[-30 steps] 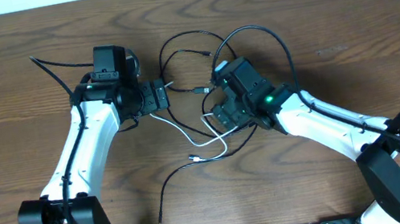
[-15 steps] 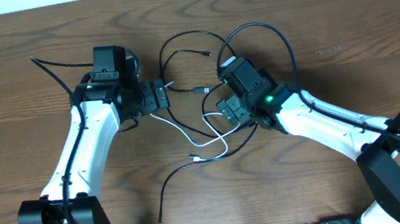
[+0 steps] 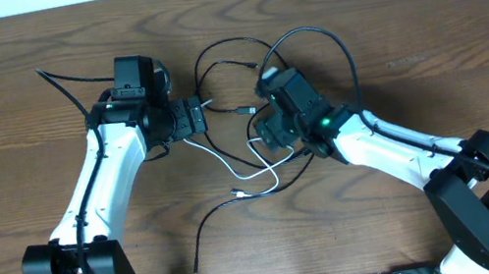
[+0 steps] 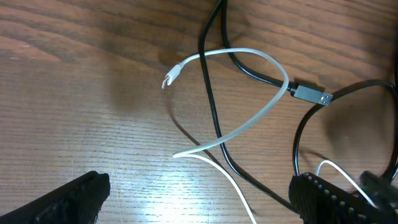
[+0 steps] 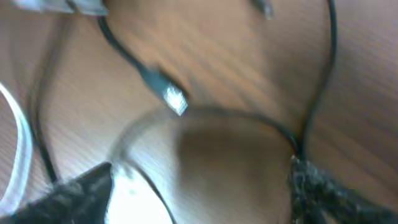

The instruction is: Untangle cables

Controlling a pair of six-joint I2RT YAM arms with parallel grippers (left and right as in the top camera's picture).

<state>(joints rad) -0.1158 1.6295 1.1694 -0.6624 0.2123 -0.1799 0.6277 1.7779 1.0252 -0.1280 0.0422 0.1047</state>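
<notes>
Several thin black flexible cords [image 3: 307, 34], one thin white flexible cord [image 3: 239, 174]: looped loosely together at middle of dark wooden table [image 3: 424, 17], between both arms.
Left gripper [image 3: 195, 117]: jaws wide apart, nothing held.
Right gripper [image 3: 263, 140]: jaws apart over black loop, nothing clamped.
Left wrist view shows white cord's small plug end [image 4: 169, 79] and black cord crossing white loop twice.
Right wrist view, blurred, shows silver-tipped black plug [image 5: 174, 99] lying ahead of its fingers.

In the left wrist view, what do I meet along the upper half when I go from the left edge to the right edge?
white cable's plug → black cable running downward → black plug with a metal tip. The white loop overlaps them, so omitted.
</notes>
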